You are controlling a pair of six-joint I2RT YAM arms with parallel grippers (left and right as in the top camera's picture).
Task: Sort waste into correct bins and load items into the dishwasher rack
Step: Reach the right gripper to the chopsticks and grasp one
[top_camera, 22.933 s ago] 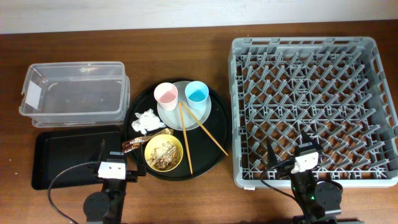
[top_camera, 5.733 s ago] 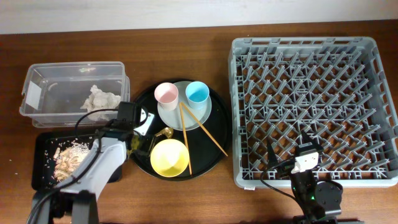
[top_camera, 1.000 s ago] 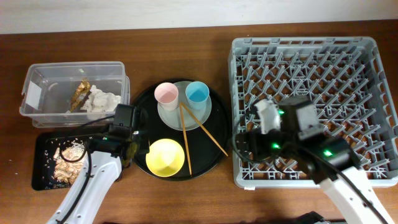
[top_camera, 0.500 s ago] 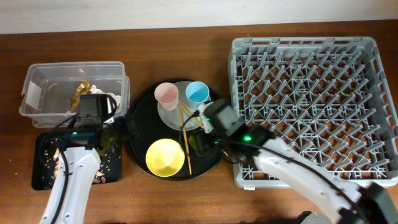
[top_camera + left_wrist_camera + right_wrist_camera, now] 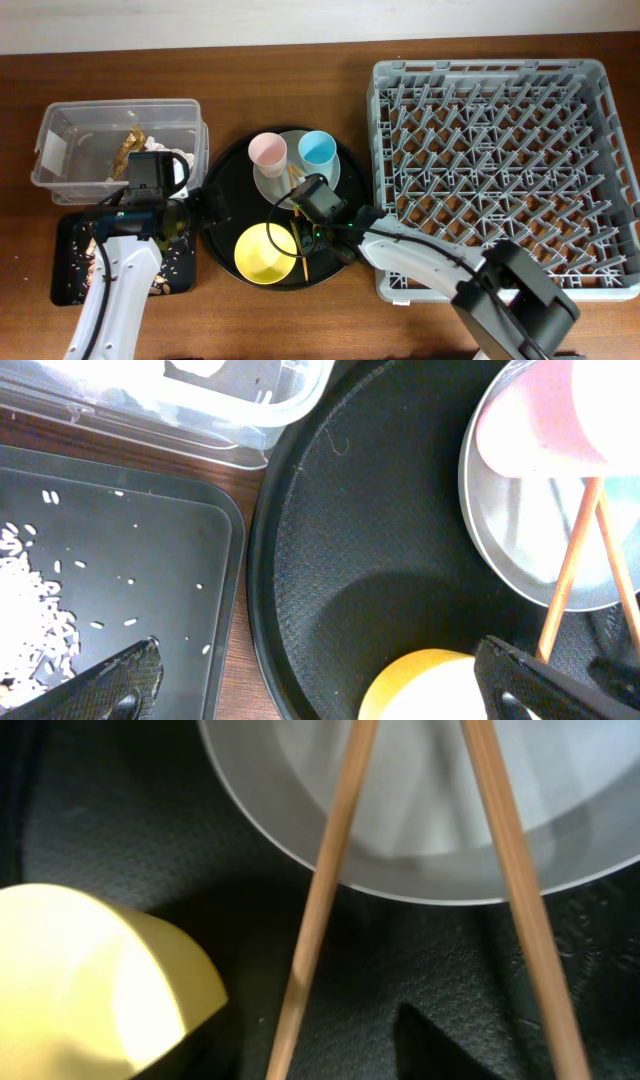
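The left gripper (image 5: 320,682) hangs wide open over the round tray's (image 5: 330,510) left edge. The right gripper (image 5: 303,237) is low over the chopsticks (image 5: 318,910), which lie from the plate (image 5: 430,810) down past the bowl's right side on that tray. It is about half open and closing.

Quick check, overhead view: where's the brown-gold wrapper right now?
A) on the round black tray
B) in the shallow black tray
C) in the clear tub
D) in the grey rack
C: the brown-gold wrapper lies inside the clear tub, at its middle.
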